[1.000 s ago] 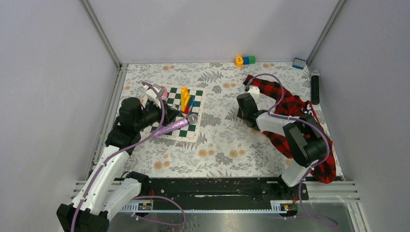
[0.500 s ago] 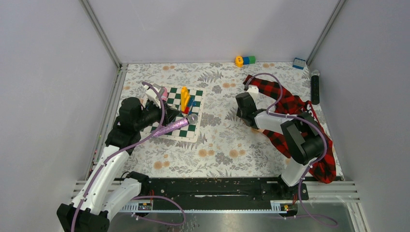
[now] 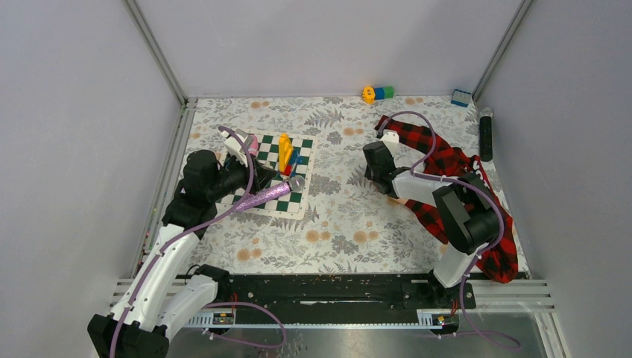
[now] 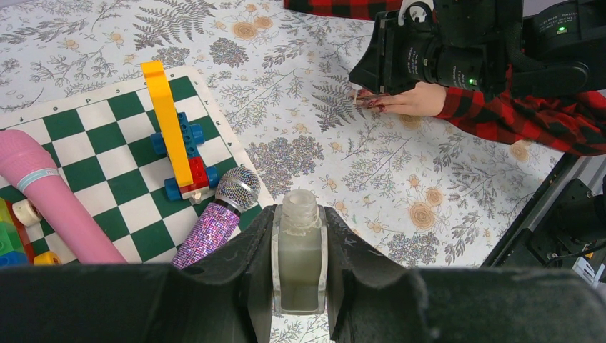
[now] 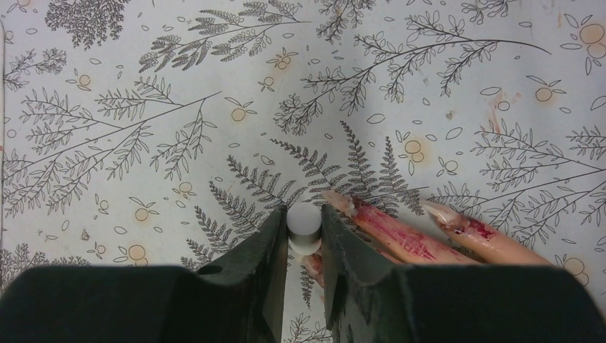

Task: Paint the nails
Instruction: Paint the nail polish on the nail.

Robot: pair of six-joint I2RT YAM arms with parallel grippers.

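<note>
In the left wrist view my left gripper (image 4: 299, 214) is shut on an uncapped glass nail polish bottle (image 4: 299, 250), held upright near the chessboard mat. My right gripper (image 5: 304, 221) is shut on the bottle's white brush cap (image 5: 303, 227) and points down over the pale dummy hand (image 4: 418, 100). Two of the hand's fingers (image 5: 400, 232) lie just right of the jaws, smeared red, with the nails (image 5: 337, 201) at their tips. A third fingertip shows below the cap. The red-and-black plaid sleeve (image 3: 447, 160) runs back under the right arm, which hides the hand in the top view.
A green-and-white chessboard mat (image 3: 302, 153) carries a yellow-and-blue block toy (image 3: 285, 149), a glittery purple microphone (image 3: 264, 196) and a pink microphone (image 4: 50, 200). Coloured blocks (image 3: 378, 92) and a blue block (image 3: 461, 97) lie at the back wall. A black cylinder (image 3: 486, 134) lies at the right.
The right wrist has edged very slightly left over the hand. The left arm and the bottle have not moved.
</note>
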